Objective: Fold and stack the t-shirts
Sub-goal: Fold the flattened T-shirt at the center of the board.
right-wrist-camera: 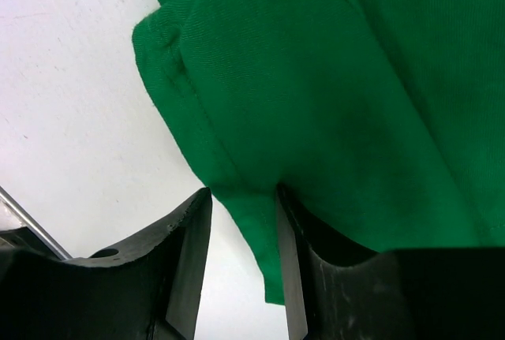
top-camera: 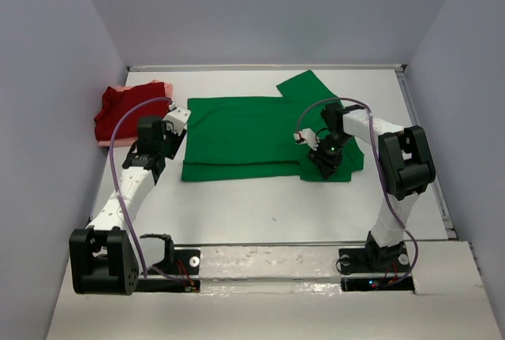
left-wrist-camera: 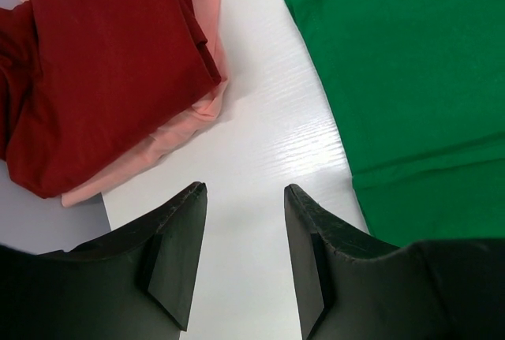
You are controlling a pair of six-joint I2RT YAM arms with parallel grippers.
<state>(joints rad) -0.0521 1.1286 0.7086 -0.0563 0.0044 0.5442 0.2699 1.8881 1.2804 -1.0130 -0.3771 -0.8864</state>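
Your left gripper (left-wrist-camera: 245, 190) is hanging open over the table (top-camera: 260, 206), between the green t-shirt (top-camera: 245, 139), which is lying spread mid-table, and the dark red t-shirt (left-wrist-camera: 102, 64), which is sitting on the pink t-shirt (left-wrist-camera: 170, 139). Your right gripper (right-wrist-camera: 243, 194) is straddling the green t-shirt's near right hem; I cannot tell whether it is gripping.

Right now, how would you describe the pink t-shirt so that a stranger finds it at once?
Go to the far left corner of the table, beside the grey wall, where two shirts lie in a pile. The pink t-shirt is the lower one, under the dark red t-shirt. Only its pale edge shows, unlike the green t-shirt spread in the middle.
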